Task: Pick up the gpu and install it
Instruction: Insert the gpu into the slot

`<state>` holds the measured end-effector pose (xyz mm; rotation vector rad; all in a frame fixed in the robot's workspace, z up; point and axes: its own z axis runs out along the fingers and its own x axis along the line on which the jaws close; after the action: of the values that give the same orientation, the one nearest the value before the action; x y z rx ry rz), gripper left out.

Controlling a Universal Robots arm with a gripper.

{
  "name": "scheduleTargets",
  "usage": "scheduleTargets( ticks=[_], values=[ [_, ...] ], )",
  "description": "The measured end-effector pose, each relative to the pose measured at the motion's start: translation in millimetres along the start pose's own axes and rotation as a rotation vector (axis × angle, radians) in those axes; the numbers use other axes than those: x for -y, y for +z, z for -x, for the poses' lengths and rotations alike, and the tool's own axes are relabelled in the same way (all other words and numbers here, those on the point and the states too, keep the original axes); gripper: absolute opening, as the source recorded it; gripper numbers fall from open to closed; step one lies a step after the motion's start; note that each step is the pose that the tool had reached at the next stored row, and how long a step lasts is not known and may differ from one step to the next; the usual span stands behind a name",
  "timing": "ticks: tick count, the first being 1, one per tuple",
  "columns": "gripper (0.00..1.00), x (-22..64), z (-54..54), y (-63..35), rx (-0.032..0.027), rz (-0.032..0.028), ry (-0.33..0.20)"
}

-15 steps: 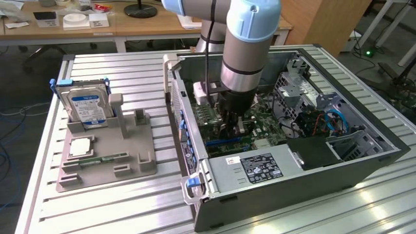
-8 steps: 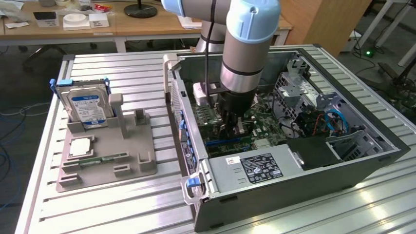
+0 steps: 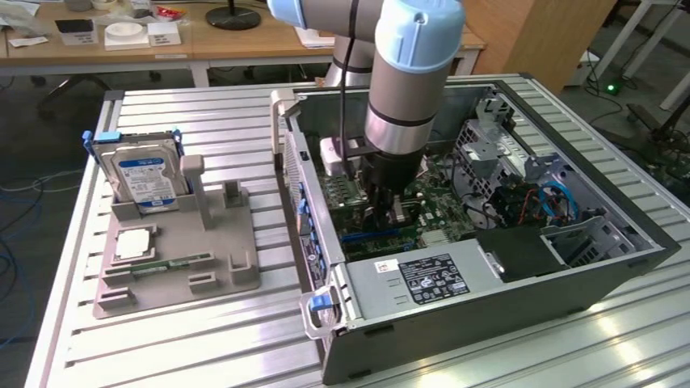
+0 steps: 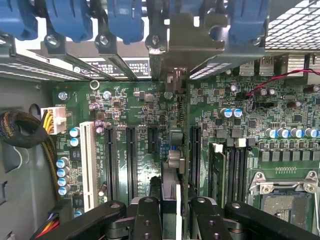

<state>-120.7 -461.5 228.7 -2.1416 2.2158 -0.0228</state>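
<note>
Reaching down into an open computer case (image 3: 603,275), the robot's gripper (image 4: 170,210) clamps a thin dark graphics card (image 4: 170,150) edge-on, held upright so its lower edge can meet a long slot on the green motherboard (image 4: 235,125). The card's pale metal bracket end points toward the blue clips (image 4: 125,20) on the case's rear wall. On the exterior view's left, a grey plastic holder (image 3: 178,259) on the ribbed aluminium table (image 3: 194,347) holds a silver, blue-labelled hard drive (image 3: 140,179) standing upright.

My exterior view looks down from above at the open computer case (image 3: 474,242); my wrist view peers closely at its motherboard (image 4: 135,120), shared by both.
</note>
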Motion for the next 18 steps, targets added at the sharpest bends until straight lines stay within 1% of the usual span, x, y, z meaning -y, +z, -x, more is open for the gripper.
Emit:
scheduleTargets(
  ticks=[7, 9, 13, 18],
  values=[
    [0.27, -0.2, -0.1, 2.8, -0.0005, 0.0004, 0.0],
    [0.27, -0.2, -0.1, 3.9, 0.0003, 0.0003, 0.0],
    [0.27, -0.2, -0.2, 4.0, -0.0004, 0.0017, 0.0],
    [0.27, -0.2, -0.2, 4.4, -0.0001, 0.0016, 0.0]
  ],
)
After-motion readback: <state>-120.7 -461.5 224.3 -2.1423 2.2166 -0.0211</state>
